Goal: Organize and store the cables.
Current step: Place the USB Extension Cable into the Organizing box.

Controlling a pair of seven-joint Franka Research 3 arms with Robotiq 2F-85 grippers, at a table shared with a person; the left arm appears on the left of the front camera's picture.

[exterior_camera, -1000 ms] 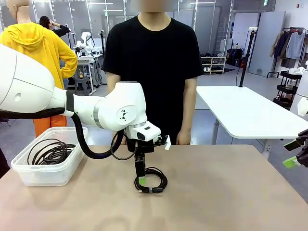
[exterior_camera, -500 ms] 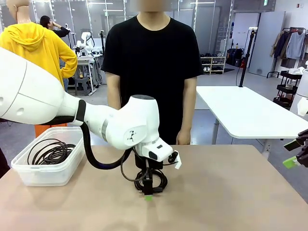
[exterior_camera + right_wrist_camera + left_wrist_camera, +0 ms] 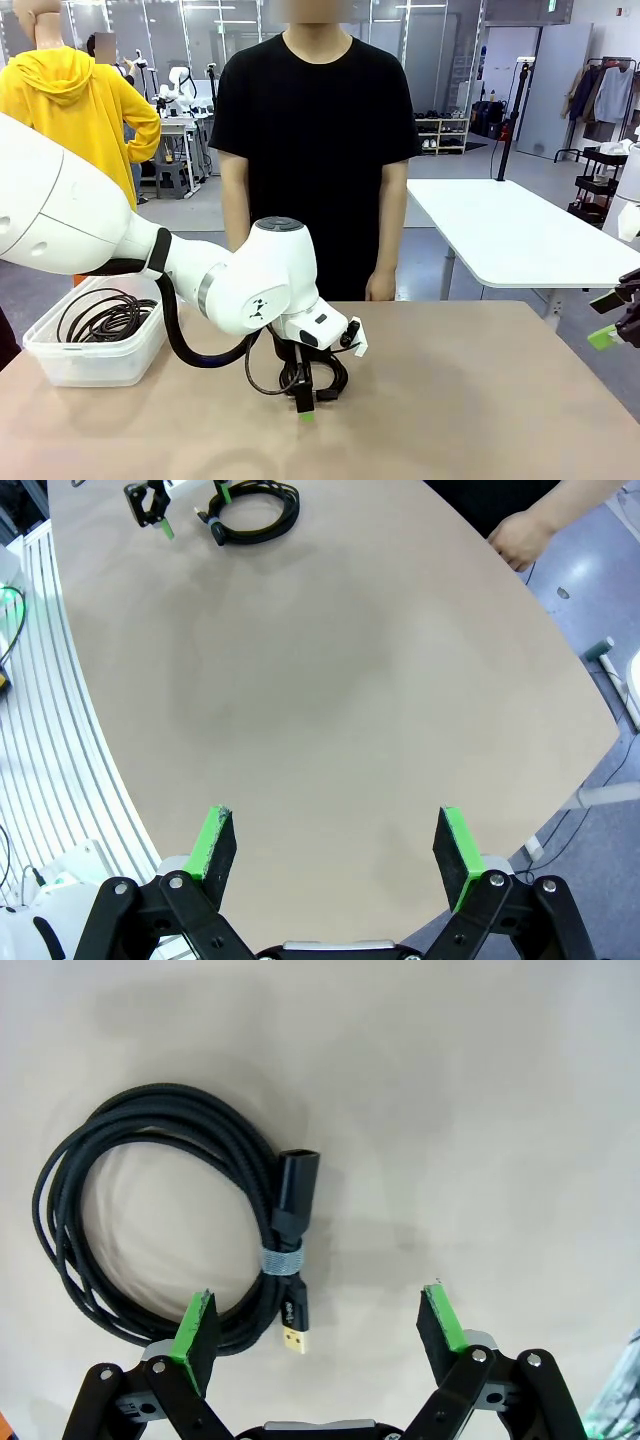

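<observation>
Left wrist view showed the coiled black cable (image 3: 160, 1225) lying flat on the tan worktop (image 3: 480, 1110), mostly off to one side of the left hand (image 3: 320, 1332), whose green-padded fingers (image 3: 197, 1328) stood wide apart with one pad over the coil's edge. From the front, that arm reached down steeply over the coil at mid-worktop, while the right hand (image 3: 335, 855) hung spread and empty at the edge.
</observation>
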